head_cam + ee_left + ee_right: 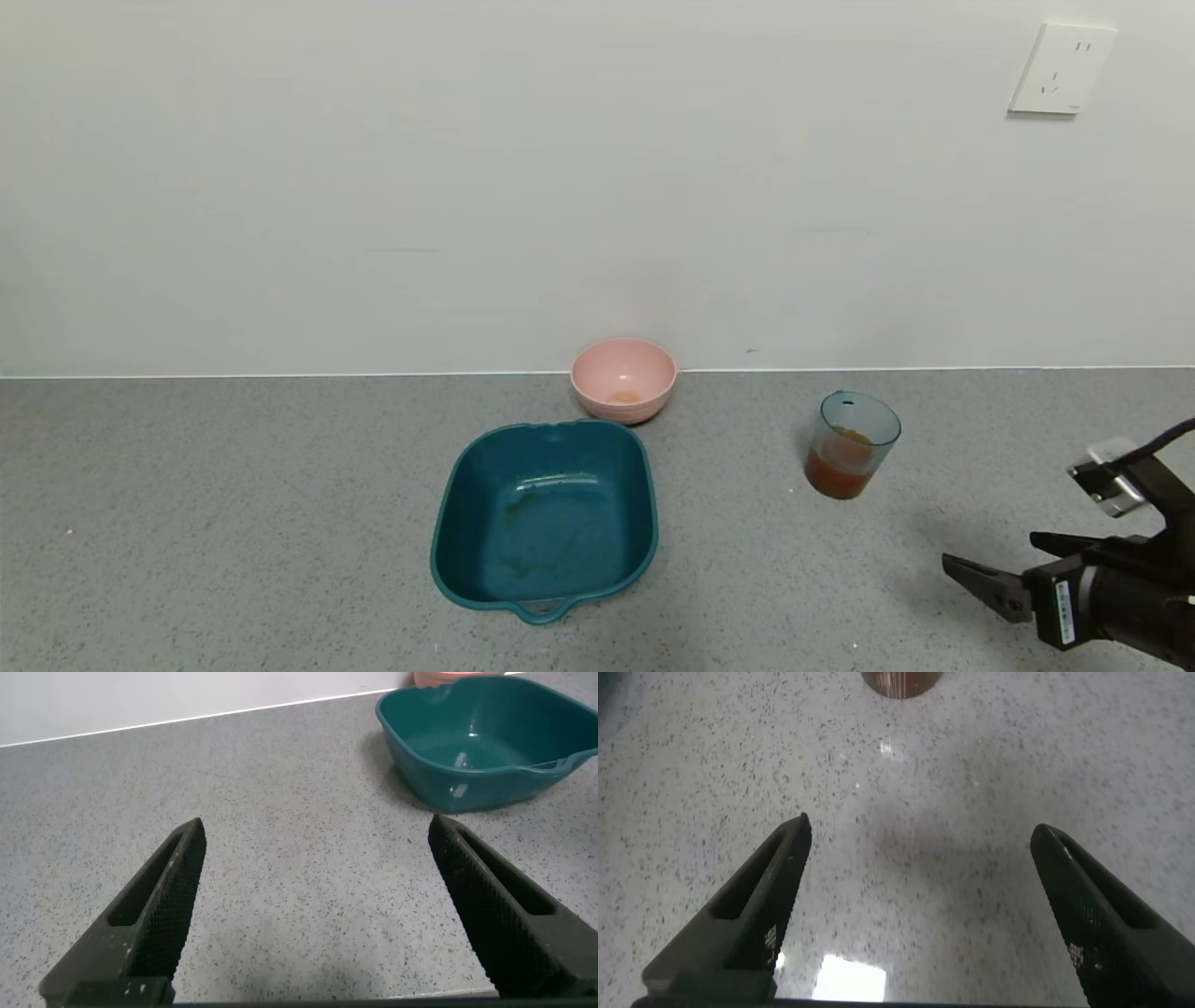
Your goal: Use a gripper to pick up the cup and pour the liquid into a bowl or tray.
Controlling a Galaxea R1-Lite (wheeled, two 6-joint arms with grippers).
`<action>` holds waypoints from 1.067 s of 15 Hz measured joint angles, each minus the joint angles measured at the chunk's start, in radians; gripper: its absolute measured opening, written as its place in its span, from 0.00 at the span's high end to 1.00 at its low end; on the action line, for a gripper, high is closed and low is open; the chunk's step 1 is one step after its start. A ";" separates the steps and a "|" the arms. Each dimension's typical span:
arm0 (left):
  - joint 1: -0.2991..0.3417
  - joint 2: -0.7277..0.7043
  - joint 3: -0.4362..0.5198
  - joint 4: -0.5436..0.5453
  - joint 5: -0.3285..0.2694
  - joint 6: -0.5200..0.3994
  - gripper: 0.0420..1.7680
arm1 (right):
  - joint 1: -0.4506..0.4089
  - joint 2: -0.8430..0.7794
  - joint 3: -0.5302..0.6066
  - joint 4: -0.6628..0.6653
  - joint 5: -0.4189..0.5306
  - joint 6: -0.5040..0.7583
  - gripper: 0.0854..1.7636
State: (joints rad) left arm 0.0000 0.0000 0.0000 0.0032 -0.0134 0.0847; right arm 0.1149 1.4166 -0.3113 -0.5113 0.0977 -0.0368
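Note:
The ribbed pale blue-green cup (852, 446) stands upright on the grey counter, right of centre, with reddish-brown liquid (837, 473) in its lower part. The dark teal tub (448, 523) sits at the centre, its loop handle toward me, with only faint residue inside. My right gripper (988, 551) is open and empty at the lower right, nearer me than the cup and to its right, apart from it. In the right wrist view the gripper (920, 826) faces bare counter with the cup's base (901, 681) far ahead. My left gripper (316, 821) is open and empty over bare counter, with the tub (486, 747) ahead of it.
A small round pink bowl (624, 378) stands against the wall just behind the tub, with a trace of orange at its bottom. The white wall runs along the counter's far edge, with a socket (1061, 68) high on the right.

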 joint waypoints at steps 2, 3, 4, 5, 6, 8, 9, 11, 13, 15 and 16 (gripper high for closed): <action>0.000 0.000 0.000 0.000 0.000 0.000 0.03 | 0.011 0.092 -0.004 -0.091 0.002 0.003 0.03; 0.000 0.000 0.000 0.000 0.000 0.000 0.03 | 0.014 0.137 -0.008 -0.146 0.003 0.004 0.03; 0.000 0.000 0.000 0.000 0.000 0.000 0.03 | 0.017 0.174 -0.010 -0.193 0.004 0.006 0.03; 0.000 0.000 0.000 0.000 0.000 0.000 0.03 | 0.019 0.212 -0.015 -0.240 0.005 0.007 0.03; 0.000 0.000 0.000 0.000 0.000 0.000 0.03 | 0.021 0.244 -0.022 -0.260 0.006 0.007 0.03; 0.000 0.000 0.000 0.000 0.000 0.000 0.03 | 0.022 0.295 -0.049 -0.267 0.007 0.007 0.03; 0.000 0.000 0.000 0.000 0.000 0.000 0.03 | 0.023 0.313 -0.064 -0.269 0.007 0.007 0.03; 0.000 0.000 0.000 0.000 0.000 0.000 0.03 | 0.023 0.349 -0.098 -0.269 0.007 0.007 0.03; 0.000 0.000 0.000 0.000 0.000 0.000 0.03 | 0.029 0.379 -0.133 -0.269 0.008 0.007 0.03; 0.000 0.000 0.000 0.000 0.000 0.000 0.03 | 0.040 0.408 -0.170 -0.269 0.008 0.007 0.03; 0.000 0.000 0.000 0.000 0.000 0.000 0.03 | 0.046 0.421 -0.189 -0.270 0.007 0.007 0.03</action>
State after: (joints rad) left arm 0.0000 0.0000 0.0000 0.0036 -0.0134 0.0851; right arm 0.1611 1.8381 -0.4998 -0.7811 0.1043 -0.0294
